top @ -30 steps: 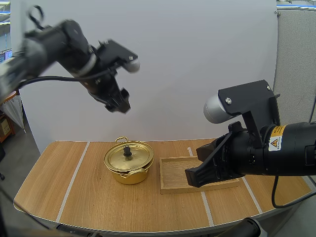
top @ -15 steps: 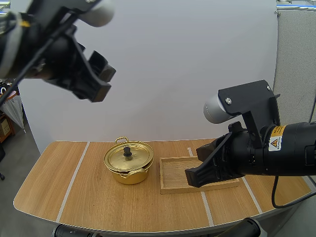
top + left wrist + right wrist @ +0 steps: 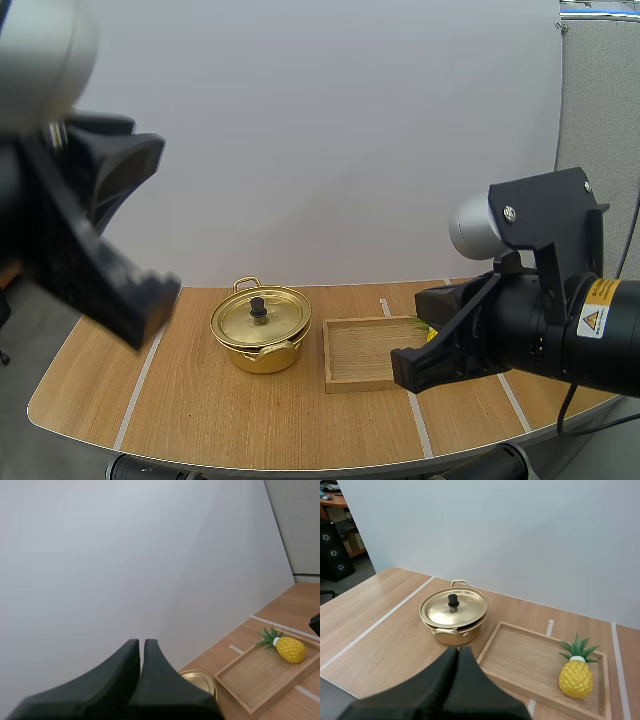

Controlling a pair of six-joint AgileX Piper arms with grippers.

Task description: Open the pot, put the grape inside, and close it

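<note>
A golden pot [image 3: 260, 328] stands on the wooden table with its lid on, a black knob [image 3: 258, 306] on top. To its right lies a wooden tray [image 3: 362, 352] holding a yellow toy pineapple [image 3: 576, 676] at its far right end. My right gripper [image 3: 408, 368] hovers over the tray's right front part; in the right wrist view its fingers [image 3: 457, 652] lie together as one wedge, short of the pot [image 3: 454, 612]. My left gripper [image 3: 141, 643] is raised, its fingers together on nothing, the pot's rim [image 3: 199, 679] just past them.
My left arm [image 3: 90, 250] looms large and close at the left of the high view, above the table's left end. White tape lines [image 3: 150, 360] cross the tabletop. The rounded front edge [image 3: 250, 462] runs near the arms' bases.
My left arm has swung from above the pot back towards the camera and down at the left, and its fingers have stayed together. My right arm has shifted slightly right.
</note>
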